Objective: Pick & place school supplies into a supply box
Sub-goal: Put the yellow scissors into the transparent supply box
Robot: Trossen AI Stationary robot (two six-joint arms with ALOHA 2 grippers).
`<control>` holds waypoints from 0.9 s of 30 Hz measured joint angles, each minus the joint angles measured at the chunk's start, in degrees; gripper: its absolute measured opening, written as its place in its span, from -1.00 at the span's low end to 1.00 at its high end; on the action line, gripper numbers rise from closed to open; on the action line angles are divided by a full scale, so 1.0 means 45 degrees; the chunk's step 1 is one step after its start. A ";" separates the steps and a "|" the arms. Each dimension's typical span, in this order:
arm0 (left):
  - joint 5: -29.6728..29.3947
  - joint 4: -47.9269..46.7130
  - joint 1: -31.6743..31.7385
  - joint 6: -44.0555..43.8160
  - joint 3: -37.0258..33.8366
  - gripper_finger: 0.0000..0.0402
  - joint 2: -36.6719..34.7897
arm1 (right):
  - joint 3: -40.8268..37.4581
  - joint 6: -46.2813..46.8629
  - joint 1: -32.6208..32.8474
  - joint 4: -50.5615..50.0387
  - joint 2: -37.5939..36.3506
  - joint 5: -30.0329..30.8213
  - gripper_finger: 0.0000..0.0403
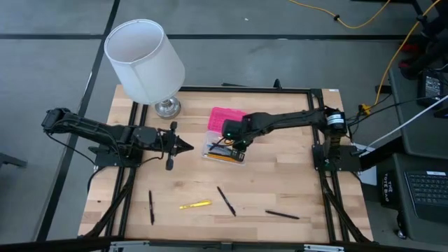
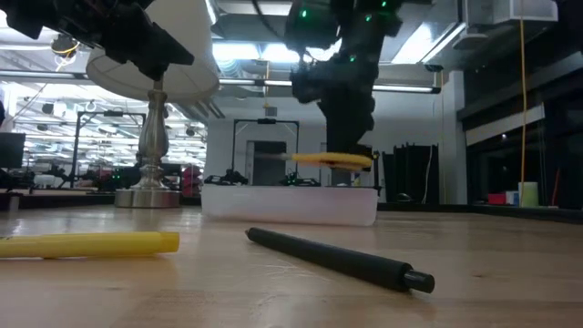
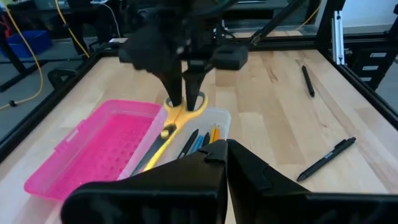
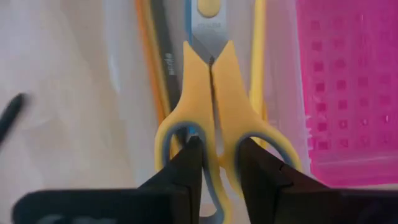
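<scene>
Two matte-black jointed arms [image 1: 105, 133] w/ green LEDs — tapered black fingers [image 4: 186, 168].

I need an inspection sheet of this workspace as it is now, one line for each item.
Surface: wooden table.
Job's things: right hand holds yellow scissors over the clear box base, pens already inside; pink lid open beside it. Three black pens and a yellow pen lie loose on the table.
Clutter: white lamp.
Hands: left hand shut, empty, beside the box.
Cables: yellow cable on the floor.
Surroundings: keyboard.
</scene>
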 joint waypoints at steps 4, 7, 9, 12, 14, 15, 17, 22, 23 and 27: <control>0.0004 0.0000 0.0000 -0.0005 0.0000 -0.99 0.0000 | 0.0000 0.1395 -0.0185 -0.0011 0.0346 -0.0092 -0.59; 0.0005 0.0000 0.0000 -0.0034 0.0000 -0.99 0.0000 | 0.0000 0.2087 -0.0274 -0.0016 0.0405 -0.0103 -0.59; 0.0005 0.0000 0.0000 -0.0033 0.0000 -0.99 0.0000 | 0.0000 0.2465 -0.0284 0.0090 0.0386 -0.0104 -0.59; 0.0005 0.0000 0.0000 -0.0024 0.0000 -0.99 0.0000 | 0.0000 0.2895 -0.0282 0.0120 0.0386 -0.0131 -0.59; 0.0005 0.0000 0.0000 -0.0024 0.0000 -0.98 0.0000 | 0.0000 0.3106 -0.0209 0.0447 0.0451 -0.0189 -0.59; 0.0005 0.0000 0.0000 -0.0015 0.0000 -0.97 0.0001 | 0.0000 0.3170 -0.0163 0.0642 0.0517 -0.0194 -0.59; 0.0005 0.0000 0.0000 -0.0015 0.0000 -0.97 0.0005 | -0.0019 0.3235 -0.0092 0.0627 0.0584 -0.0378 -0.59; 0.0006 -0.0002 0.0000 -0.0015 0.0000 -0.98 0.0005 | -0.0019 0.3962 0.0053 0.0560 0.0731 -0.0822 -0.59; 0.0010 -0.0004 -0.0001 -0.0010 0.0000 -0.98 0.0005 | -0.0018 0.4133 0.0074 0.0650 0.0755 -0.0875 -0.59; 0.0010 0.0000 -0.0015 -0.0015 0.0000 -0.97 0.0005 | -0.0019 0.4555 0.0229 0.0613 0.0789 -0.0953 -0.59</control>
